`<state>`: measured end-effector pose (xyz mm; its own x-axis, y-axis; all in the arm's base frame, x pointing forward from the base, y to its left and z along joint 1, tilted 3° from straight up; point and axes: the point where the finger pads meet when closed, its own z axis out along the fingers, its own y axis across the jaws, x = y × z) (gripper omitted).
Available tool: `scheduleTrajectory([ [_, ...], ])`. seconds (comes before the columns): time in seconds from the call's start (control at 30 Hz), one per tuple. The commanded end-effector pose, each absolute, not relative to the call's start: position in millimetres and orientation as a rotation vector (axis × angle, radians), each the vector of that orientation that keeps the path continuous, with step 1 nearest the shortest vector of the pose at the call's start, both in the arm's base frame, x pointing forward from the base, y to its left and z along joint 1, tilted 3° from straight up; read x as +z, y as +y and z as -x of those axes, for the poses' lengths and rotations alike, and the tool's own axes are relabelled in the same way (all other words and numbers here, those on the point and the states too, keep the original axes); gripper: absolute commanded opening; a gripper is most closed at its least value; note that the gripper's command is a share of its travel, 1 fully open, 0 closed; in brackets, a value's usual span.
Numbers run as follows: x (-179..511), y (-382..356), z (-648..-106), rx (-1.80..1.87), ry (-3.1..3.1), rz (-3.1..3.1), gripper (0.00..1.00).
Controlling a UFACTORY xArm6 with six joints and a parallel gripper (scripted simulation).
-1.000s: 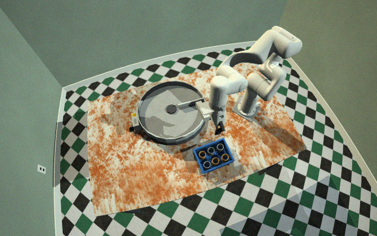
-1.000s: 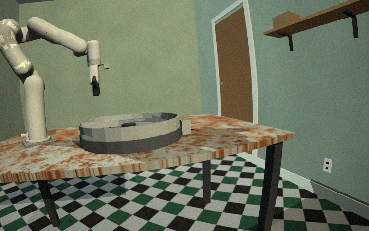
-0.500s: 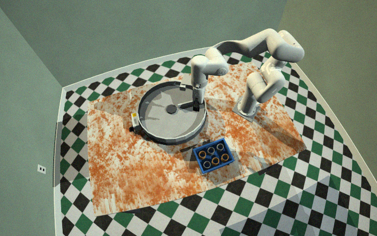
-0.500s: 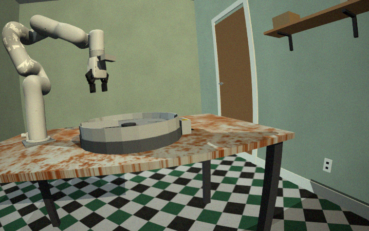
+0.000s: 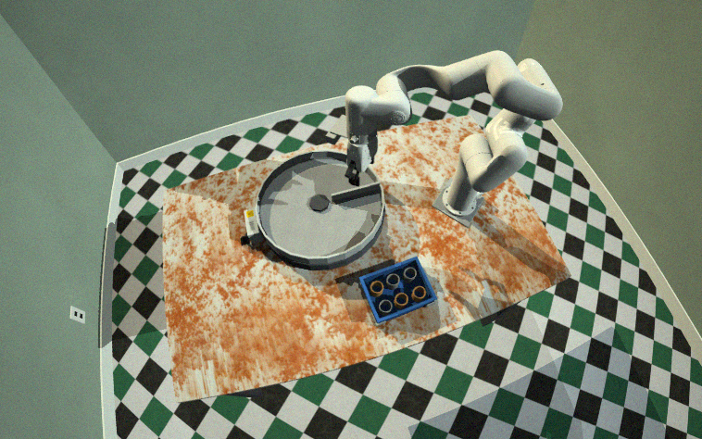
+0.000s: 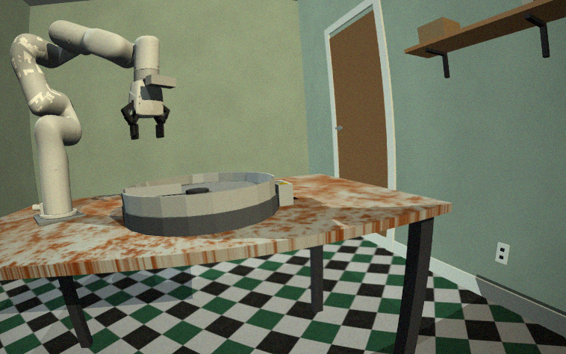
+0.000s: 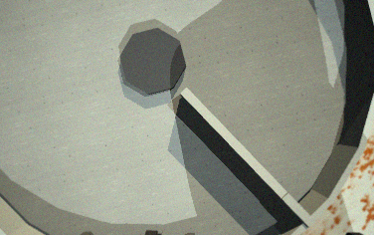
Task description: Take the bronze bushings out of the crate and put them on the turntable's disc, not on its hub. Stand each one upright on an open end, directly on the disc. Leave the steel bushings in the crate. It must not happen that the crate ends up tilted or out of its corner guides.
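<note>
You are looking at a worktop (image 5: pixel 248 310) showing a mottled rust-and-cream, stone-like finish, with a striped wood-grain edge in the exterior view. The turntable's disc (image 5: pixel 294 222) is appearing as matt grey metal, its hub (image 5: pixel 319 202) darker and equally dull. The crate (image 5: pixel 369 287) is reading as smooth blue plastic. The bronze bushings (image 5: pixel 401 299) are showing a warm orange sheen; the steel bushings (image 5: pixel 393 280) are looking pale grey. The arm's shell (image 5: pixel 486 155) is gleaming glossy white.

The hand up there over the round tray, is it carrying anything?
Nothing. The hand hangs open above the turntable, fingers apart with nothing between them.
</note>
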<state>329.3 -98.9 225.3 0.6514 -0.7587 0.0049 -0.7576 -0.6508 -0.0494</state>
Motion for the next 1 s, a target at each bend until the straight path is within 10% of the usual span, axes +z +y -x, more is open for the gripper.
scheduleTrajectory([
  [0.0, 226.7, -100.5, -330.3, -0.044, 1.298, 2.813, 1.00],
  [0.1, 226.7, -100.5, -330.3, -0.044, 1.298, 2.813, 1.00],
  [0.13, 226.7, -100.5, -330.3, -0.044, 1.298, 2.813, 0.13],
  [0.97, 226.7, -100.5, -330.3, -0.044, 1.298, 2.813, 0.13],
])
